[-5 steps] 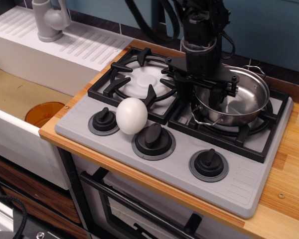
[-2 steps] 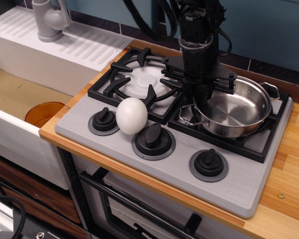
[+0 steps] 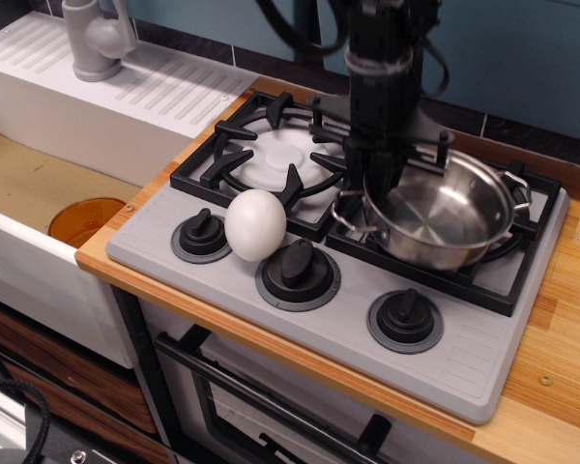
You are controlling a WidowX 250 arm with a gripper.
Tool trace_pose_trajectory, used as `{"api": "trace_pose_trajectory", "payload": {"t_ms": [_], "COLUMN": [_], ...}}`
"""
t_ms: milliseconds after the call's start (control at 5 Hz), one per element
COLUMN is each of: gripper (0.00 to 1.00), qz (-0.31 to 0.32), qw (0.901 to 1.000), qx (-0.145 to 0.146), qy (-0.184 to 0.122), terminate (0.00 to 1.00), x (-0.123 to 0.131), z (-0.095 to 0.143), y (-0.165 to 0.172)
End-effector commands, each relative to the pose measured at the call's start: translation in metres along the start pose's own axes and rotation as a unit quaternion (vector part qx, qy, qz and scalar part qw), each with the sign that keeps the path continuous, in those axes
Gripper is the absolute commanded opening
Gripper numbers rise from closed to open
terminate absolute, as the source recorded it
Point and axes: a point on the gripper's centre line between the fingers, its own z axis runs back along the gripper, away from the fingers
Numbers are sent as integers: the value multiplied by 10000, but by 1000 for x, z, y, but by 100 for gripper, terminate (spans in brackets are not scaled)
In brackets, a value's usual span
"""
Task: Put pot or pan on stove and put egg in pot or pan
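Note:
The shiny steel pot (image 3: 445, 213) sits tilted on the right burner grate of the grey stove (image 3: 464, 340), its left side raised a little. My gripper (image 3: 375, 186) comes down from above and is shut on the pot's left rim. One wire handle sticks out at the left, the other at the far right. The white egg (image 3: 255, 224) stands on the stove's front panel between the left and middle knobs, well left of the gripper. The pot is empty.
The left burner grate (image 3: 271, 155) over its white disc is bare. Three black knobs (image 3: 298, 271) line the front. A sink with an orange cup (image 3: 85, 218) and a faucet (image 3: 97, 39) lie to the left. Wooden counter (image 3: 561, 367) runs along the right.
The gripper has pulled the pot leftward and turned it, so its handles swung round. The pot's left side has tipped up. The egg has not moved.

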Motion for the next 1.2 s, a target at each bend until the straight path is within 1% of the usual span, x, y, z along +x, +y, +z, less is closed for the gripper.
{"api": "trace_pose_trajectory", "payload": {"t_ms": [0, 200, 600, 800, 1000], "gripper": [0, 0, 0, 0, 0], "qz": [-334, -523, -670, -692, -651], "qw": [9986, 9977, 9968, 9966, 9972], "qx": [83, 1, -177, -159, -74], "qy": [-413, -423, -401, -408, -368], "terminate": [0, 0, 0, 0, 0], "x": [32, 49, 67, 67, 61], "z": [51, 49, 32, 25, 26], "y": [37, 63, 106, 124, 135]}}
